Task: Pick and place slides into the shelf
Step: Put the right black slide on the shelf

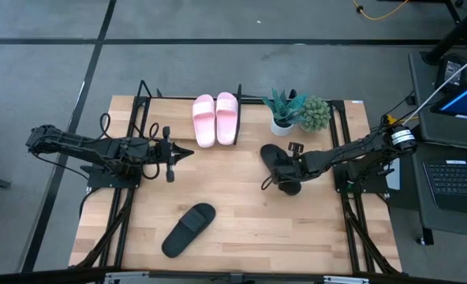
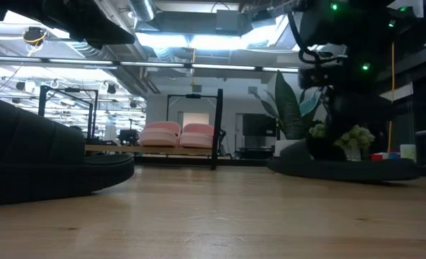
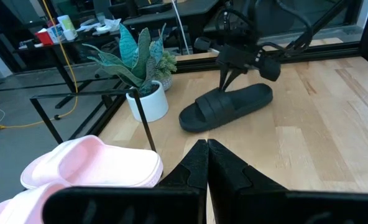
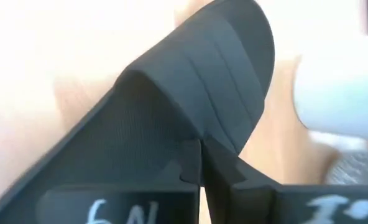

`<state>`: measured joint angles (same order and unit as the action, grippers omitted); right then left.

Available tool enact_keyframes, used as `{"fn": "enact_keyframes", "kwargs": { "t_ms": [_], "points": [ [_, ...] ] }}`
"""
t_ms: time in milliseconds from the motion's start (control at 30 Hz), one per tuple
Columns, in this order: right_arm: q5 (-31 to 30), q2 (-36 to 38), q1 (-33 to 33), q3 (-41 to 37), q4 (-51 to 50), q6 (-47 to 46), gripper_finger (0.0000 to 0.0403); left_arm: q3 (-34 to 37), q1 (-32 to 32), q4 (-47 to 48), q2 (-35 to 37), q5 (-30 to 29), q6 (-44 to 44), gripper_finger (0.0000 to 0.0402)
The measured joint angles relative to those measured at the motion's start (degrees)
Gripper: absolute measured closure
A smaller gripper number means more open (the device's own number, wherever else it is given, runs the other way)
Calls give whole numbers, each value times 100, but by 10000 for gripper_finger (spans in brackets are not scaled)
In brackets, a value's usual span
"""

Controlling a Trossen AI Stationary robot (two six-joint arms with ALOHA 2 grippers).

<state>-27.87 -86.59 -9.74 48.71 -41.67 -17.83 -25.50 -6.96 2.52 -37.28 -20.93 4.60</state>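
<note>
Two pink slides (image 1: pixel 215 119) lie side by side on the shelf (image 1: pixel 146 96) at the table's far edge. One black slide (image 1: pixel 189 229) lies flat near the front edge. A second black slide (image 1: pixel 274 159) lies flat at the right, below the plant. My right gripper (image 4: pixel 201 152) is shut and slants down over this slide, its tips by the strap (image 4: pixel 224 68). My left gripper (image 3: pixel 207 152) hangs shut over the table's left half, pointing toward the right arm, with nothing in it. My right gripper has its shut fingertips at the heel-side edge of the black slide's strap (image 4: pixel 183 118), coming from above and slanting down. The edge of the strap is pinched between the fingers. The tips touch it. The slide lies flat on the table.
A white pot with green plants (image 1: pixel 295 113) stands at the far right, close behind the right-hand black slide. Black rails (image 1: pixel 352 221) run along both table sides. Bare wood (image 1: pixel 241 205) lies between the two black slides.
</note>
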Motion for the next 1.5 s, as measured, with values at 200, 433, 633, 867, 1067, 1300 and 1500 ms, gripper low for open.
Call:
{"fn": "enact_keyframes", "kwargs": {
  "t_ms": [200, 433, 633, 867, 1067, 1300, 1500],
  "points": [
    [112, 0, 0, 27, 846, -162, 401, 0, 0, 0, -1, 1, 2, 401],
    [119, -2, -2, 343, 935, -845, 401, 0, 0, 0, 0, 2, -4, 401],
    [109, -2, -24, 500, 935, -1029, 402, 4, 2, -13, -77, 125, -136, 401],
    [-117, -4, -26, 711, 933, -956, 402, 4, 2, -331, -307, 243, -114, 401],
    [-519, -7, -26, 885, 931, -850, 403, 4, 2, -973, -546, 264, 22, 401],
    [-1078, -7, -26, 1005, 919, -740, 403, 4, 0, -1376, -759, 714, 450, 401],
    [-1219, -7, -26, 1056, 906, -730, 403, 4, 4, -1687, -908, 741, 516, 401]
  ]
}}
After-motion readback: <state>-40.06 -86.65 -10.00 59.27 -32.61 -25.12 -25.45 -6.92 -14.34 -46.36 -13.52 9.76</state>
